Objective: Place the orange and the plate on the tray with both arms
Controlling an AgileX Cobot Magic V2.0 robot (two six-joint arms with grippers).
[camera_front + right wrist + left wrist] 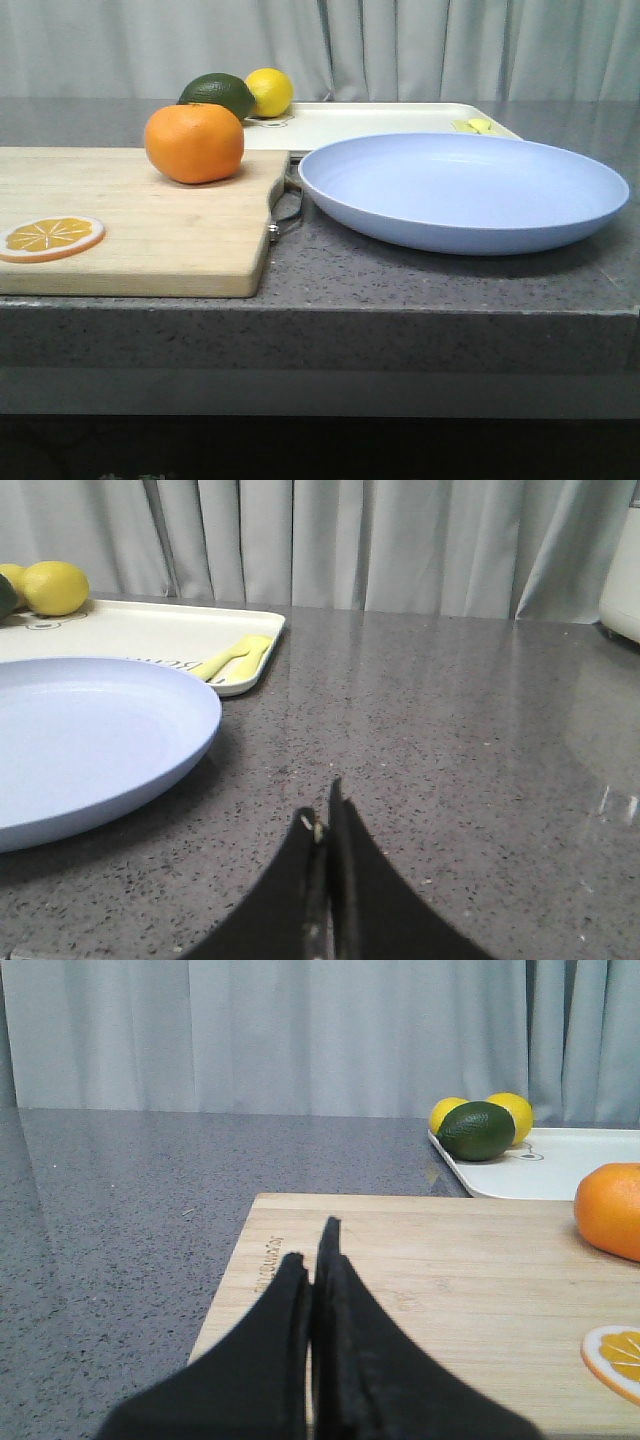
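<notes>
The orange (194, 142) sits on the far right part of a wooden cutting board (150, 235); it also shows in the left wrist view (612, 1210). The pale lavender-blue plate (465, 190) lies on the counter right of the board, in front of the cream-white tray (370, 122). My left gripper (313, 1250) is shut and empty, low over the board's near left end, apart from the orange. My right gripper (322, 810) is shut and empty over bare counter, right of the plate (90, 735). Neither gripper shows in the front view.
A dark green avocado (220, 93) and a yellow lemon (270, 91) lie at the tray's left end, a second lemon (446, 1112) behind them. A flat orange slice (50, 237) lies on the board's near left. A yellow-green mark (235, 657) is on the tray's right end. Curtains hang behind.
</notes>
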